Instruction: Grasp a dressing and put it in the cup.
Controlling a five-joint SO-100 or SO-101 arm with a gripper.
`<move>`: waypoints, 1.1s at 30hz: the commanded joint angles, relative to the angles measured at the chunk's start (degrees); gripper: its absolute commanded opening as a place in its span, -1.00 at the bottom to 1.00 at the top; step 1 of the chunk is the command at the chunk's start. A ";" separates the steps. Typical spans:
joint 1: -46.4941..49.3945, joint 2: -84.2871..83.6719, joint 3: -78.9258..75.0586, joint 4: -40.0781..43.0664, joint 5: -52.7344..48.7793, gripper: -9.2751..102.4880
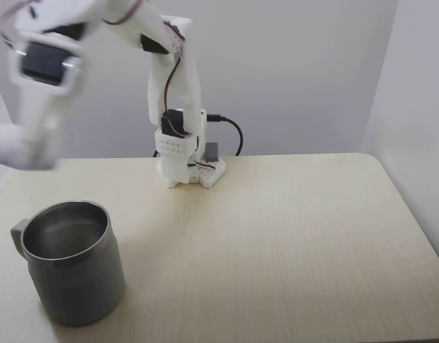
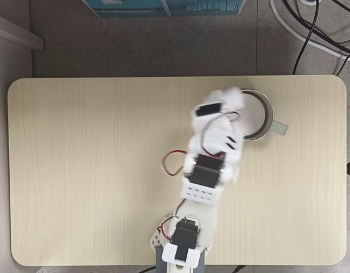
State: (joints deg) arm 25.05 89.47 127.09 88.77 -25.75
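Carrying the dressing [image 1: 12, 148] toward the cup [image 1: 73, 263] looks like the step in hand. In a fixed view from the front, the white arm reaches up and over to the picture's left, motion-blurred. Its gripper [image 1: 23, 146] hangs above and a little left of the grey-green metal mug, which stands on the pale wood counter [image 1: 290, 236] at lower left, handle pointing left. A soft white lump at the gripper's tip appears to be the gauze roll, clamped between the fingers, though blur hides the exact hold.

In a fixed view from above, the arm base [image 2: 183, 242] sits at the counter's [image 2: 83, 170] bottom edge and the arm stretches up and right. The gripper [image 2: 234, 102] and the white dressing [image 2: 233, 96] overlap the left rim of the cup [image 2: 268, 114], whose handle sticks out to the right.

Next, by my judgement, the roll must be centred over the mug's mouth before release. Nothing stands between them. Black cables [image 2: 311, 28] and a blue box [image 2: 163, 7] lie on the floor beyond.
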 commanded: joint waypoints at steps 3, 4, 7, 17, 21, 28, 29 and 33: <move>4.13 2.20 -4.92 -4.57 -0.62 -0.84; 4.31 2.72 -6.15 -5.27 -0.79 -0.84; 3.96 3.52 -10.37 -7.38 -1.14 -0.84; 3.16 -6.42 -32.17 -16.88 -3.52 -0.84; 2.64 -8.61 -33.93 -17.14 -3.43 -0.84; 0.62 -10.72 -34.80 -16.00 -2.20 -0.84; 0.44 -11.07 -35.24 -16.00 -2.11 -0.84; 0.18 -11.69 -36.21 -16.00 -2.20 -0.84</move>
State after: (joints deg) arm 25.93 80.33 90.97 72.51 -28.48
